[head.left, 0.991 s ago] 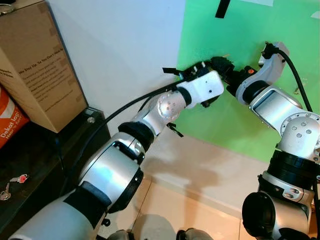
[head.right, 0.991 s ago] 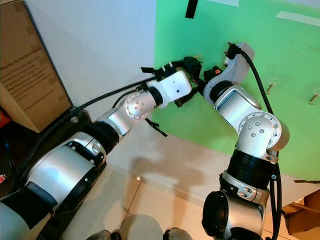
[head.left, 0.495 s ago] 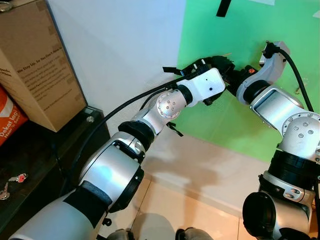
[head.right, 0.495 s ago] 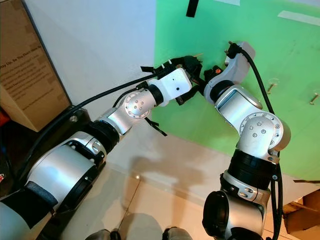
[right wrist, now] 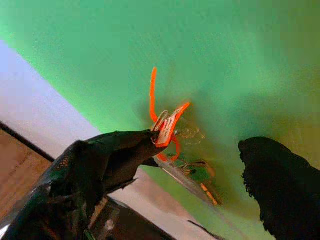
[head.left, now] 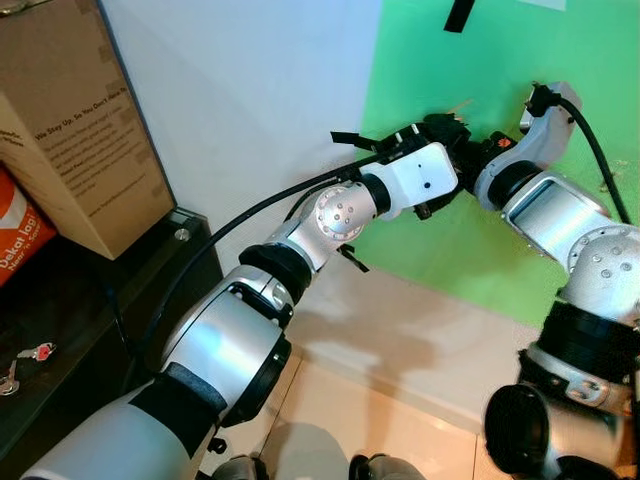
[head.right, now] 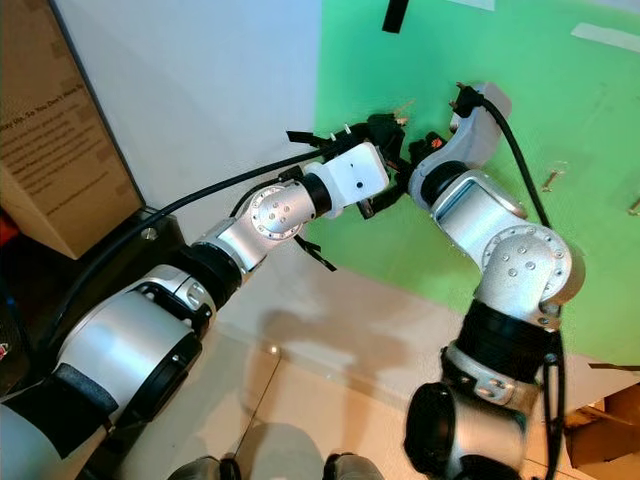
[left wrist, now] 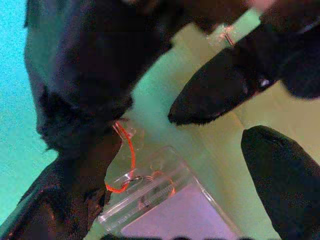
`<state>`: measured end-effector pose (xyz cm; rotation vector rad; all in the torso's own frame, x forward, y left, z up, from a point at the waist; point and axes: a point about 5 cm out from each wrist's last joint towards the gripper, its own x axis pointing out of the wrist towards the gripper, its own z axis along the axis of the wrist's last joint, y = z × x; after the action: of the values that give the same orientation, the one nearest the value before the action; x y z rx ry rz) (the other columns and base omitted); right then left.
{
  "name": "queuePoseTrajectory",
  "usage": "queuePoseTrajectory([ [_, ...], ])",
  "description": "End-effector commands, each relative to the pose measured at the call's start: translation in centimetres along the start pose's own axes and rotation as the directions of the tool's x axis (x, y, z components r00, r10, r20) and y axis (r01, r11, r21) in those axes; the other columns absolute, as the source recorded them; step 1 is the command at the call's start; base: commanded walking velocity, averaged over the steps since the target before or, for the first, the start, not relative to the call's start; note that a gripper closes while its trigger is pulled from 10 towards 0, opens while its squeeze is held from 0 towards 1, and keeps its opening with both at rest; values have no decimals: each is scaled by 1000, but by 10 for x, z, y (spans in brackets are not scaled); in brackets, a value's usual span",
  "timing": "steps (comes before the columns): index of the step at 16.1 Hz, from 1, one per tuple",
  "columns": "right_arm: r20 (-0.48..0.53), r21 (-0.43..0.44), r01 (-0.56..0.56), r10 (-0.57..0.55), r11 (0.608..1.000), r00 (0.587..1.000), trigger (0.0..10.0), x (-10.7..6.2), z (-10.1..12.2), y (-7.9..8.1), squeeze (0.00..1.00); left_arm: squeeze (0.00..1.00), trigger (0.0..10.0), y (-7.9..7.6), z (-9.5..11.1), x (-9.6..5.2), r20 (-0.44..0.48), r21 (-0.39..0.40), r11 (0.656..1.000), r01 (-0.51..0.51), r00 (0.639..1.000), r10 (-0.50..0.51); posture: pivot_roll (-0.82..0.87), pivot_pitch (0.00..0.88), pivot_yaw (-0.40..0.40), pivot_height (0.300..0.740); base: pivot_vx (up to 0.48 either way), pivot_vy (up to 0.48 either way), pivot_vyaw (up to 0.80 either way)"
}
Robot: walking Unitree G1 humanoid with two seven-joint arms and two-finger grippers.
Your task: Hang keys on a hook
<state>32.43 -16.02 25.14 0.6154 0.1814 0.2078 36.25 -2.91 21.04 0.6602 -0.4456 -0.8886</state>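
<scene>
Grippers meet against the green wall panel [head.left: 560,40], both arms raised and reaching toward one spot. In the right wrist view the right gripper [right wrist: 200,165] has its fingers spread apart, and one finger [right wrist: 115,155] touches the orange-looped keys [right wrist: 167,125] that hang at a clear hook [right wrist: 187,132] stuck on the panel. In the left wrist view the left gripper [left wrist: 235,135] has its fingers parted too, gripping nothing, just beside the same clear hook and orange loop. Off to the robot's left, a cardboard box [head.left: 70,120] stands on a dark shelf [head.left: 90,300], where another small key [head.left: 30,354] lies
</scene>
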Motion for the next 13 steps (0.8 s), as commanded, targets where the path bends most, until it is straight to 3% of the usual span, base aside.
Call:
queuePoseTrajectory([
  [1, -70, 31, 29, -26, 999, 997, 10000, 3, -8, -1, 0, 0, 10000, -13, 21, 10, 102, 52, 996, 73, 992, -78, -333, 79, -39, 740, 0, 0, 0],
  [3, -77, 103, 15, -7, 995, 997, 10000, 3, -10, 0, 0, 0, 10000, -14, 21, 10, 108, 49, 996, 74, 991, -79, -332, 82, -39, 740, 0, 0, 0],
  [4, -66, 199, -21, 35, 980, 997, 10000, 2, -9, 2, 0, 0, 10000, -16, 22, 10, 118, 64, 994, 84, 989, -91, -332, 80, -39, 740, 0, 0, 0],
  [6, -64, 246, -40, 57, 968, 996, 10000, 1, -8, 3, 0, 0, 10000, -18, 23, 10, 126, 80, 992, 95, 987, -104, -332, 78, -40, 740, 0, 0, 0],
  [8, -55, 436, -88, 123, 896, 991, 10000, -1, -11, 4, 0, 0, 10000, -24, 26, 11, 145, 119, 985, 124, 979, -141, -333, 74, -40, 740, 0, 0, 0],
  [10, -30, 557, -108, 150, 824, 988, 10000, -3, -10, 4, 0, 0, 10000, -27, 27, 11, 149, 140, 981, 136, 976, -157, -334, 73, -41, 740, 0, 0, 0],
  [12, -17, 606, -113, 155, 788, 988, 10000, -5, -9, 1, 0, 0, 10000, -27, 27, 11, 149, 146, 980, 136, 976, -158, -332, 73, -43, 740, 0, 0, 0],
  [13, -6, 649, -121, 164, 751, 986, 10000, -7, -8, 2, 0, 0, 10000, -27, 26, 11, 148, 150, 979, 136, 976, -158, -332, 73, -43, 740, 0, 0, 0],
])
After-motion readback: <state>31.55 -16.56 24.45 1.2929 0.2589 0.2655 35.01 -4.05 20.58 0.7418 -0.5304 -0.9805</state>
